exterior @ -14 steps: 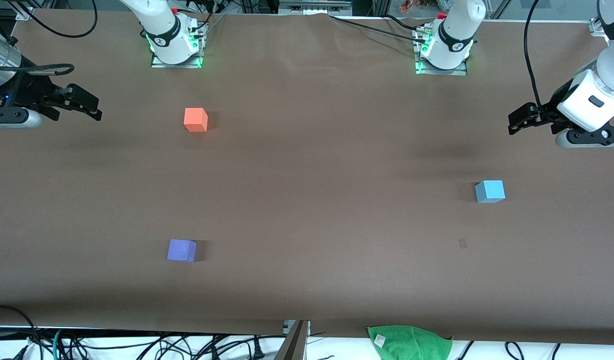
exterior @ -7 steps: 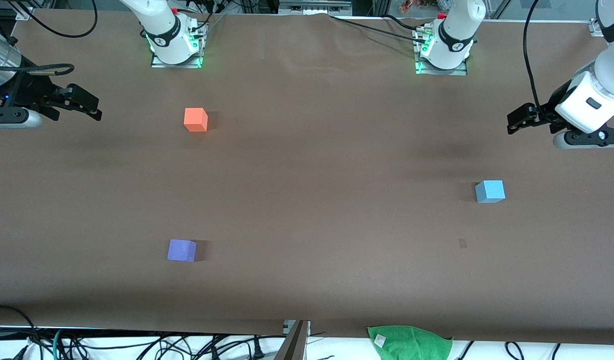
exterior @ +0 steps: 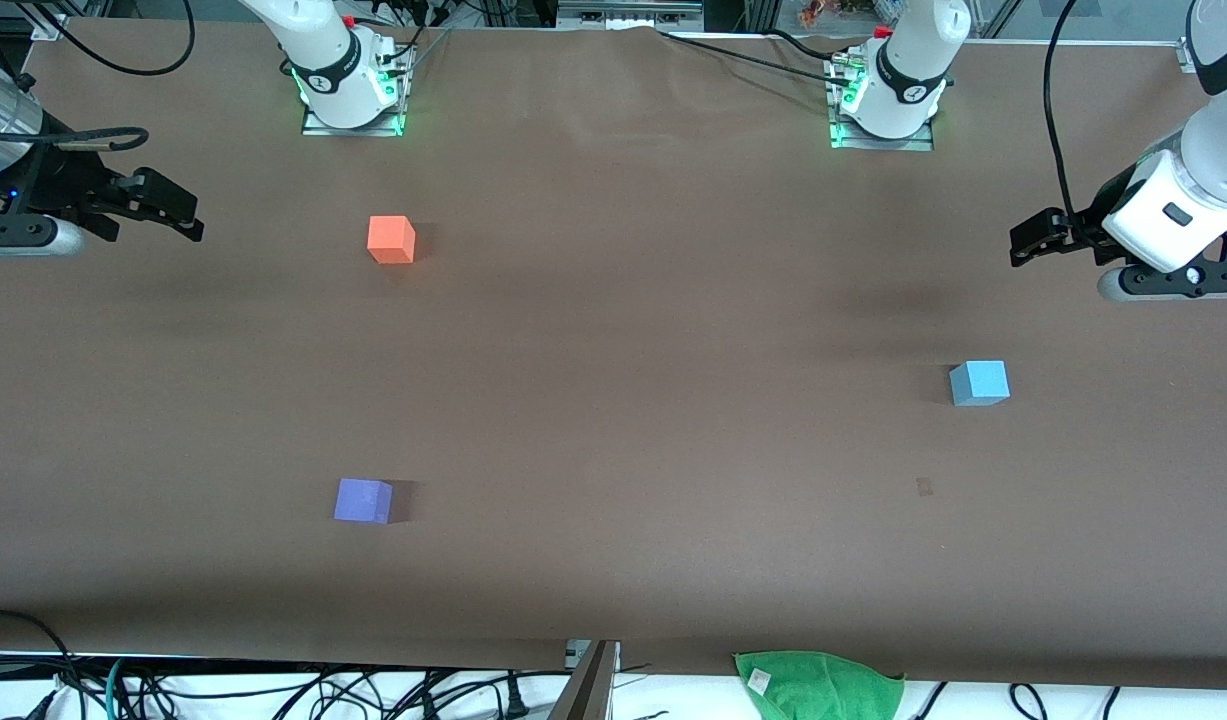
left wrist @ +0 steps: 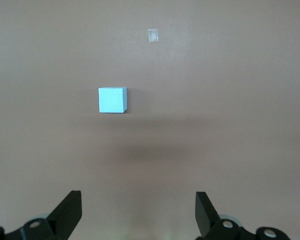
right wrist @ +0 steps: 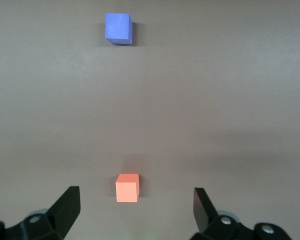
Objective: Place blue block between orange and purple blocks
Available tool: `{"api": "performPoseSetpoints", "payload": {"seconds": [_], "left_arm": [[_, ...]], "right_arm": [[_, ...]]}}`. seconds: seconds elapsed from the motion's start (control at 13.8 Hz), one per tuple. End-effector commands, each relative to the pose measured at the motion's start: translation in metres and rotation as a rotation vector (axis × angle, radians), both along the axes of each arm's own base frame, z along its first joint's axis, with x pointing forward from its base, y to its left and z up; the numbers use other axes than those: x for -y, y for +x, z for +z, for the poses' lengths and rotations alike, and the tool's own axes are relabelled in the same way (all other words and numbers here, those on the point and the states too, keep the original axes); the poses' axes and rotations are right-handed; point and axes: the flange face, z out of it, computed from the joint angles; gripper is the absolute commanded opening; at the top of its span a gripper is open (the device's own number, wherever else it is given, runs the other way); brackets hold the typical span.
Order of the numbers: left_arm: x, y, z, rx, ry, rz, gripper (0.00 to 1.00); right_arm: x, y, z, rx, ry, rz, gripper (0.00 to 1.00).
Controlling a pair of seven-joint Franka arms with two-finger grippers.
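Both sets of jaws stand wide apart with nothing between them. The left gripper (exterior: 1031,243) hangs over the brown worktop (exterior: 653,330) at the left arm's end. The blue block (exterior: 979,383) sits on the worktop near it, untouched. The right gripper (exterior: 178,212) waits over the right arm's end. The orange block (exterior: 391,240) lies near the right arm's base, the purple block (exterior: 363,501) well apart and nearer the front camera.

Orange block (exterior: 391,239) sits at eleven o'clock on the table (exterior: 633,330). Purple block (exterior: 363,500) lies at seven o'clock, nearer the front camera, well apart from it. Blue block (exterior: 979,383) rests at three o'clock, toward the left arm's end.
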Motion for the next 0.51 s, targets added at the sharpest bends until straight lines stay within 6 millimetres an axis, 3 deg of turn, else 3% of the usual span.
{"api": "performPoseSetpoints", "payload": {"seconds": [0.0, 0.15, 0.29, 0.44], "left_arm": [[-0.022, 0.005, -0.001, -0.015, -0.016, 0.034, 1.00], [-0.026, 0.008, -0.009, -0.027, -0.005, 0.039, 1.00], [-0.051, 0.017, -0.039, -0.077, -0.004, 0.080, 1.00], [-0.061, 0.034, -0.073, -0.081, -0.007, 0.092, 1.00]], "right_arm": [[0.003, 0.002, 0.005, -0.001, -0.010, 0.004, 1.00], [0.003, 0.002, 0.004, -0.004, -0.010, 0.004, 1.00], [0.003, 0.002, 0.004, -0.004, -0.010, 0.004, 1.00], [0.003, 0.002, 0.004, -0.004, -0.009, 0.004, 1.00]]}}
